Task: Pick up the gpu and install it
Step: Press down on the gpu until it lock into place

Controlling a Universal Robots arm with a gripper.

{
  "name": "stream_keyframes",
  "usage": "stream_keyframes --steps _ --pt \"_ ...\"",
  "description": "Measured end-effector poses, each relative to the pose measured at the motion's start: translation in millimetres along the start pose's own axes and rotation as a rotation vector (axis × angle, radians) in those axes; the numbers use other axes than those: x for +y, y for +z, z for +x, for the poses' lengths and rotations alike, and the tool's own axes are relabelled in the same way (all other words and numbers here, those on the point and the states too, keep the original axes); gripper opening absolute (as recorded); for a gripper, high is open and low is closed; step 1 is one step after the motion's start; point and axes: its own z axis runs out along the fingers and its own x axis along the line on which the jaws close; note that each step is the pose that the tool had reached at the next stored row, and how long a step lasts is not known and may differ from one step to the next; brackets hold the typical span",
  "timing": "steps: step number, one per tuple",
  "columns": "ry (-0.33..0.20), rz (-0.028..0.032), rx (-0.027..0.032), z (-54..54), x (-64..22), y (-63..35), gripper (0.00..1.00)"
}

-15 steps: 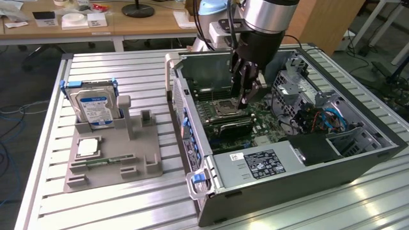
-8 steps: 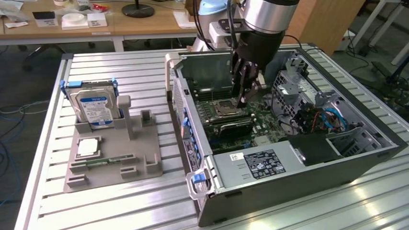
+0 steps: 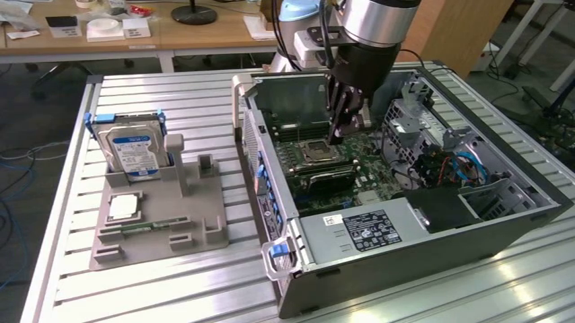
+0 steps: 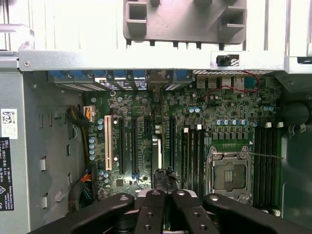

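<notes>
My gripper (image 3: 340, 131) reaches down inside the open computer case (image 3: 395, 266), just above the motherboard (image 3: 364, 171). In the wrist view its fingers (image 4: 155, 202) stand close together, clear of the gpu (image 4: 155, 151). The card shows edge-on as a thin strip running away from the fingertips toward the case's back panel. It stands in one of the long black expansion slots (image 4: 131, 146), beside the CPU socket (image 4: 229, 175). Whether its lower edge is fully seated is hidden.
A grey fixture (image 3: 153, 225) on the exterior view's left holds the blue-labelled hard drive (image 3: 133, 148) and a memory stick (image 3: 148, 229). The power supply (image 3: 368, 229) and drive cage (image 3: 422, 114) crowd the case. Cables (image 3: 458, 168) lie at its right.
</notes>
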Motion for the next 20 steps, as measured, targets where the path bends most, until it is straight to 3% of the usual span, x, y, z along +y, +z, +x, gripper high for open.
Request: stream_keyframes --steps 2,13,20 --pt "0.0 0.0 0.0 0.0 0.0 0.0 0.11" --pt "0.0 0.0 -0.0001 0.0 -3.6 0.7 0.11" --pt "0.0 0.0001 -0.0002 0.2 -4.3 11.9 0.11"
